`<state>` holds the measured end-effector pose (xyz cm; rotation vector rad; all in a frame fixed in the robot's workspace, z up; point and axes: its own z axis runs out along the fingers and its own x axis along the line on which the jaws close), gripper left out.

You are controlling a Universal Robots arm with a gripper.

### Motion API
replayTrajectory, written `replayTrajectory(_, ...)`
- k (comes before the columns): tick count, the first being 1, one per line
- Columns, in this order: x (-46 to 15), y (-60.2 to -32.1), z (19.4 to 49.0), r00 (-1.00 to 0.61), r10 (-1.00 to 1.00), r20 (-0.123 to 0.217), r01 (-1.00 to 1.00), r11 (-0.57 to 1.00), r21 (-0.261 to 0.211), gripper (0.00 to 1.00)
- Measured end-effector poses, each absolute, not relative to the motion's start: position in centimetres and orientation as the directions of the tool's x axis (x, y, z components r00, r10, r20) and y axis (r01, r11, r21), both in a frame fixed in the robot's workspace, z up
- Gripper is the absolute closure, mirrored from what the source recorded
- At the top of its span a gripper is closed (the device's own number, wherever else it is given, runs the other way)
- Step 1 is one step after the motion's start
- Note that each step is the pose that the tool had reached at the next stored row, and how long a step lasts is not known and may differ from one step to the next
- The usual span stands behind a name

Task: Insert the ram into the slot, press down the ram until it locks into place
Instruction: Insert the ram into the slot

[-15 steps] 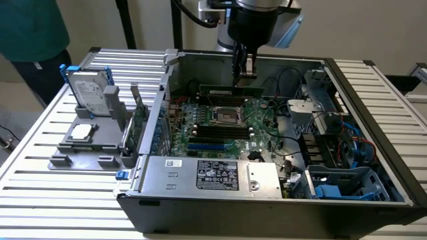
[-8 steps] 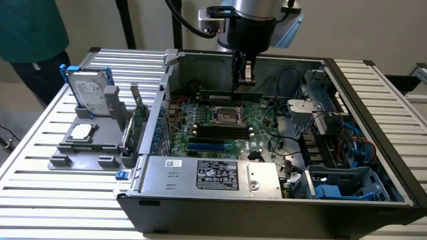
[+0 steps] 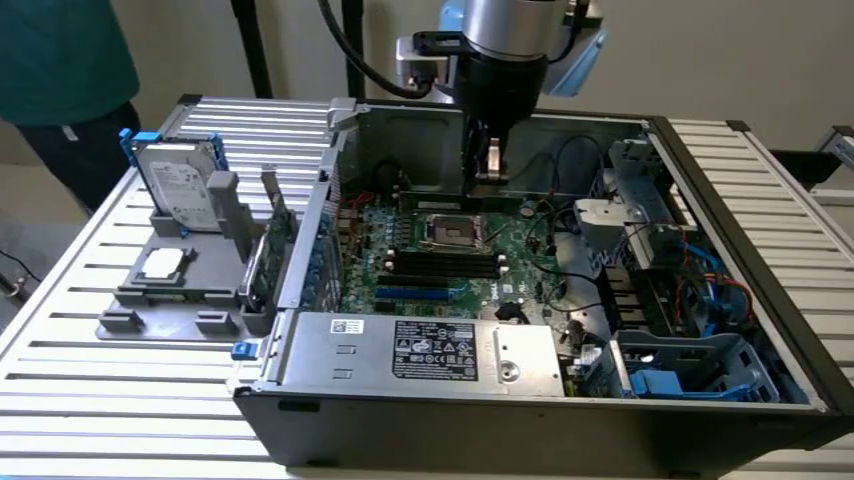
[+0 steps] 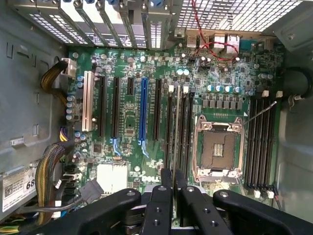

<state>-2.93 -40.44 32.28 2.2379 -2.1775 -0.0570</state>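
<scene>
The black two-fingered pincer (image 4: 174, 177) is clamped on the thin, flat ram stick (image 4: 176, 122), held edge-on over a long black memory slot (image 4: 189, 137) just beside the square silver processor socket (image 4: 218, 147); contact cannot be told.

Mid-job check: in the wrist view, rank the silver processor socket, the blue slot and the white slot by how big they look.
1. processor socket: clearly the largest.
2. blue slot: the longest strip.
3. white slot: slightly shorter but a bit wider, so second and third look nearly alike and that order is unsure.
</scene>
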Motion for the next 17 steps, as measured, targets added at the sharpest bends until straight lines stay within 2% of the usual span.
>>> replayTrajectory(17,-2.9,-40.5,29.2,0.027,-1.000,-0.013,-0.999,-0.028,0.039,0.86)
